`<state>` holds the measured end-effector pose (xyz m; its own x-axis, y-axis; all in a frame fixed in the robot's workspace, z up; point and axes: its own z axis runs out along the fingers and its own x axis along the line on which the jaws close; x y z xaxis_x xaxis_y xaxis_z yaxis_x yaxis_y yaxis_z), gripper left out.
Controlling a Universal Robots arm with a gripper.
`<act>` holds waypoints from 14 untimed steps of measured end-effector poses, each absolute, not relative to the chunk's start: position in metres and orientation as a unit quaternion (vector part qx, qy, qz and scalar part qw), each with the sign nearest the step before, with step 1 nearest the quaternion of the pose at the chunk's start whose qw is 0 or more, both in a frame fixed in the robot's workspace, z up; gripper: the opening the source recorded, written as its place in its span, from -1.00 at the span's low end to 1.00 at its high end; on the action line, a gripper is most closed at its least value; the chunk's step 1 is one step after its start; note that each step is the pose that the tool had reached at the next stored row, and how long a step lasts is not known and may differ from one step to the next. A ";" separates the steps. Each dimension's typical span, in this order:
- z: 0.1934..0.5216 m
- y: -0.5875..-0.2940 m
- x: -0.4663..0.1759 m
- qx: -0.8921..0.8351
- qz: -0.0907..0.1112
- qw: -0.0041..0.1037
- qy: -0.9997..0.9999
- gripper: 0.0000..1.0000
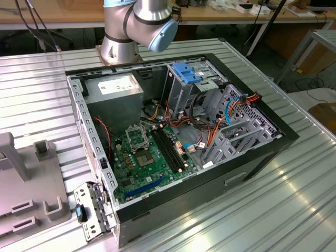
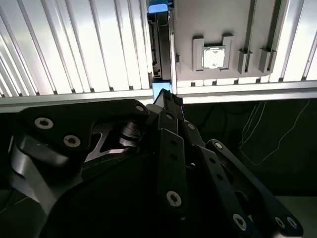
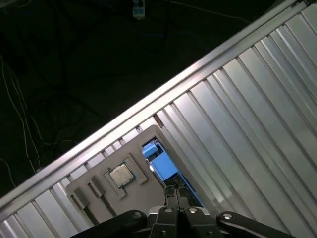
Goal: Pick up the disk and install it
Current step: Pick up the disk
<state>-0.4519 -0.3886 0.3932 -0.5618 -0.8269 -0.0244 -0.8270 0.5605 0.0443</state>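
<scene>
Gripper (image 2: 166, 99): black linked fingers drawn together, empty, above the near end of the disk (image 2: 159, 49), a flat dark grey hard drive in a bright blue plastic carrier rail with a blue tab at the far end. It's edge-on in both wrist views, running along the edge of the matte grey fixture plate (image 2: 223, 25), which has a square silver processor chip (image 2: 214, 57) in a pocket. Can't tell whether the disk is clear of the plate or sits in a holder beside it.

Exterior view: the fixture plate (image 1: 31, 184) is at 8 o'clock and the open black steel computer case (image 1: 210, 189) is dead centre, both on the ribbed aluminium table (image 1: 273, 210). The upright grey perforated drive cage (image 1: 181, 97) is at 1 o'clock from the green motherboard (image 1: 142, 157), with a fixed blue bracket (image 1: 186, 71) on top.

Risks, my read:
- Any end grip would be on a long flat body. Once gripped, the smooth plastic rail could pivot or slide under side load.
- A tilted disk won't line up with the cage rails, so it would jam or scrape sheet metal.
- Loose orange and red cables (image 1: 210, 131) at 4 o'clock from the cage could snag the carrier tab.
- The case rim is thin sheet metal. A low transit would clip it.
- The table is hard. A drop damages the drive.
</scene>
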 end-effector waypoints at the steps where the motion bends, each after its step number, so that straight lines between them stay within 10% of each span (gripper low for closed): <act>1: 0.393 -0.389 -0.452 -0.475 0.025 0.000 0.880 -0.79; 14: 0.393 -0.389 -0.452 -0.603 0.024 -0.004 0.797 -0.79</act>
<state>-0.4521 -0.3886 0.3926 -0.2724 -0.9619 -0.0229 -0.9615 0.2713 0.0435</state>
